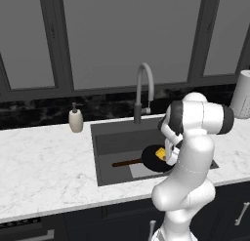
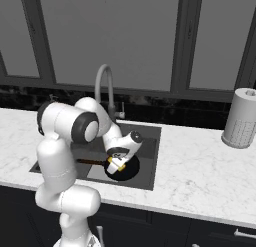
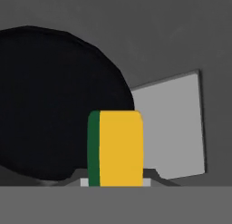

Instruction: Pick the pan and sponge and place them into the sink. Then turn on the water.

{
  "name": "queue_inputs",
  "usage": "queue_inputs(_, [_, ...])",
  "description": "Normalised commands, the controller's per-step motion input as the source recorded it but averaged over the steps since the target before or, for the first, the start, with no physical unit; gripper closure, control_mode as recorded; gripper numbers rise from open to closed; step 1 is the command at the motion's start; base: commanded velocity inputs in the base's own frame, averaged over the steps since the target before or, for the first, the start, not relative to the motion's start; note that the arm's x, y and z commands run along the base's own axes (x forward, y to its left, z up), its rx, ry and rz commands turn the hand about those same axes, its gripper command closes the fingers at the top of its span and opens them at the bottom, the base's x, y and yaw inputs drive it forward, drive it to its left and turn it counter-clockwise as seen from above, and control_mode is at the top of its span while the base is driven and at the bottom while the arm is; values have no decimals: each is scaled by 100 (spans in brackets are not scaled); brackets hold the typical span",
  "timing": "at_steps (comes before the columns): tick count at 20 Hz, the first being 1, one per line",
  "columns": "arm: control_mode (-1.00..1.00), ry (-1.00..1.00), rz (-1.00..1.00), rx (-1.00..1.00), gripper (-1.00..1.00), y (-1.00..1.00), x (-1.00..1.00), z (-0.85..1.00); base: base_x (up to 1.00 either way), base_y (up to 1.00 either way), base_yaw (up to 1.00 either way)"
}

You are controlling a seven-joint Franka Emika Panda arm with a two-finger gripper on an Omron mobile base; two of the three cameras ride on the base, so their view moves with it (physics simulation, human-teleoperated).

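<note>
Filling the near foreground of the hand view, at about 6 o'clock: the sponge [image 3: 116,148], yellow with its green layer [image 3: 94,148] facing 9 o'clock, being pinched between the fingers of the gripper [image 3: 116,180], which are showing as small pale tips on either side of its base. Lying behind it, from 9 o'clock toward centre: the round black pan [image 3: 54,100]. Showing at 3 o'clock: the lighter grey square [image 3: 174,128] on the floor of the sink [image 3: 172,41]. In the left base view, going from 9 o'clock: standing on the white marble counter [image 1: 44,171], the beige soap dispenser [image 1: 75,119], just beside the sink's [image 1: 117,132] far left corner. Rising at the basin's back edge toward 12 o'clock: the arched grey faucet [image 1: 144,89]. Resting on the basin floor: the pan [image 1: 151,159], its reddish-brown handle [image 1: 127,162] pointing to 9 o'clock. Hovering over the pan's right part: the sponge [image 1: 160,152], with the gripper [image 1: 168,154] clamping it, partly hidden behind the white arm [image 1: 190,152]. Standing at 3 o'clock: a paper towel roll [image 1: 241,93]. In the right base view, reaching down into the sink [image 2: 150,151] from 9 o'clock: the arm [image 2: 70,141], with the gripper [image 2: 117,163] holding the sponge [image 2: 116,164] above the pan [image 2: 125,170]; standing at 3 o'clock on the counter [image 2: 200,176]: the paper towel roll [image 2: 242,117].
</note>
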Motion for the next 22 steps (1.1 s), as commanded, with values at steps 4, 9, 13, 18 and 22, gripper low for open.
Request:
queue_inputs(4, [-100, 3, 4, 0, 100, 0, 30, -40, 0, 0, 0])
queue_inputs(9, [-100, 2, 5, 0, 100, 0, 35, -38, 0, 0, 0])
queue_inputs(13, [-100, 0, 5, 0, 100, 0, 33, -36, 0, 0, 0])
queue_inputs(18, [-100, 0, 5, 0, 100, 0, 24, -31, 0, 0, 0])
queue_inputs(22, [-100, 0, 5, 0, -100, 0, 9, -21, 0, 0, 0])
